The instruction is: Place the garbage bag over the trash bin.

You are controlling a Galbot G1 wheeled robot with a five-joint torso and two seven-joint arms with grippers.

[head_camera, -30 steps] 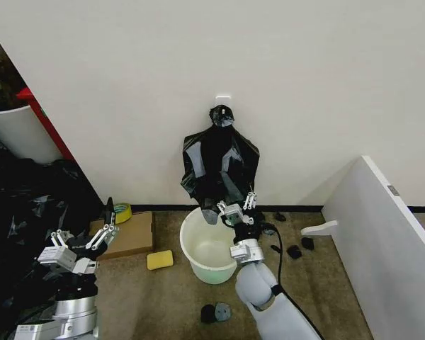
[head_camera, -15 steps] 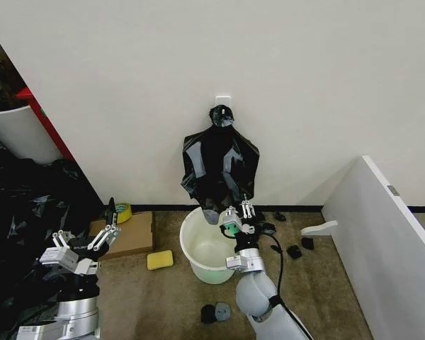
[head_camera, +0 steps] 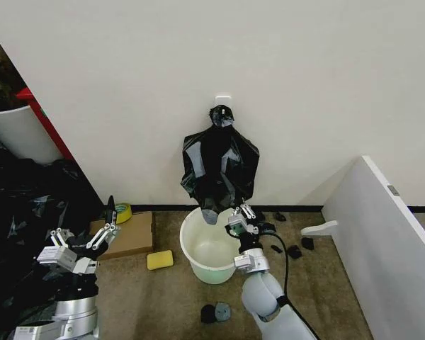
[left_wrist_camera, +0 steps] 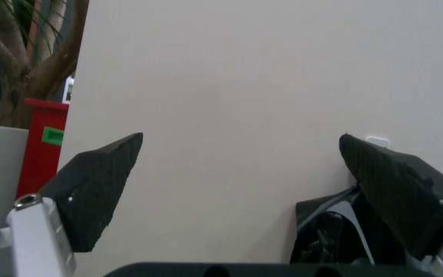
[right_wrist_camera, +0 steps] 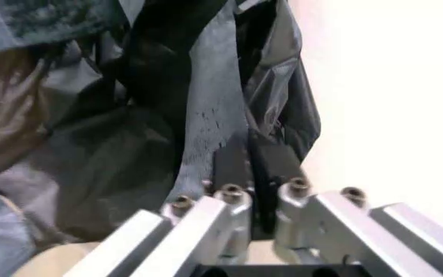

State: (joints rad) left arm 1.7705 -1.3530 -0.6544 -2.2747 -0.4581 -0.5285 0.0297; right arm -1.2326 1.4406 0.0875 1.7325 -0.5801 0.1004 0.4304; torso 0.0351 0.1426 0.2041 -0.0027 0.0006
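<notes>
Plain white wall (head_camera: 304, 85) above brown carpet (head_camera: 163, 290), black garbage bag (head_camera: 219, 166) hanging against the wall over the white trash bin (head_camera: 207, 248), right gripper (head_camera: 240, 215) pinching the garbage bag's lower edge at the bin's rim, left gripper (head_camera: 81, 237) spread wide, idle near a cardboard box (head_camera: 131, 234), white panel (head_camera: 389, 241) at right.

Office-like test corner: bare white wall (head_camera: 304, 85), carpet (head_camera: 319, 283), white partition (head_camera: 389, 241).

Your head view looks forward and down at the wall (head_camera: 326, 78) and bin (head_camera: 207, 249) from well back, the left wrist view faces that wall from afar, and the right wrist view looks up, close against the bag (right_wrist_camera: 168, 115).
</notes>
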